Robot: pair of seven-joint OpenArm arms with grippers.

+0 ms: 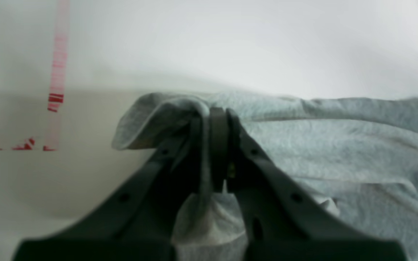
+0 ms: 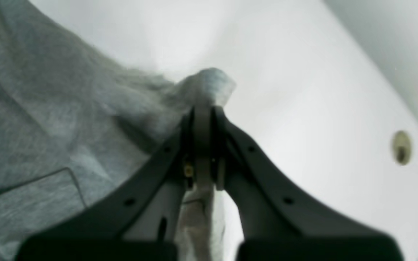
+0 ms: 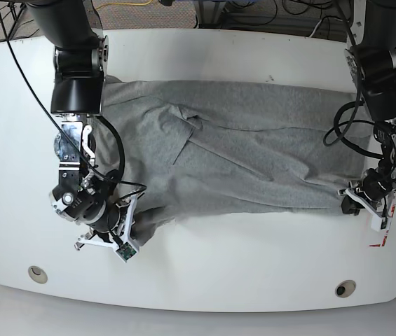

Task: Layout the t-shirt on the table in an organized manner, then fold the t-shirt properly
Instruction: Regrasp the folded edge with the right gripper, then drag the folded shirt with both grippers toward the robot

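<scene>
We see both sets of jaws clamped on near corners of the heather-grey cotton t-shirt, the left gripper and right gripper well apart, likely to stretch it flat across the glossy white tabletop.

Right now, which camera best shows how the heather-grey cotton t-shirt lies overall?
The base view: the whole heather-grey cotton t-shirt is spread across the white table. Each wrist view shows only a bunched edge clamped in the left gripper or right gripper.
</scene>
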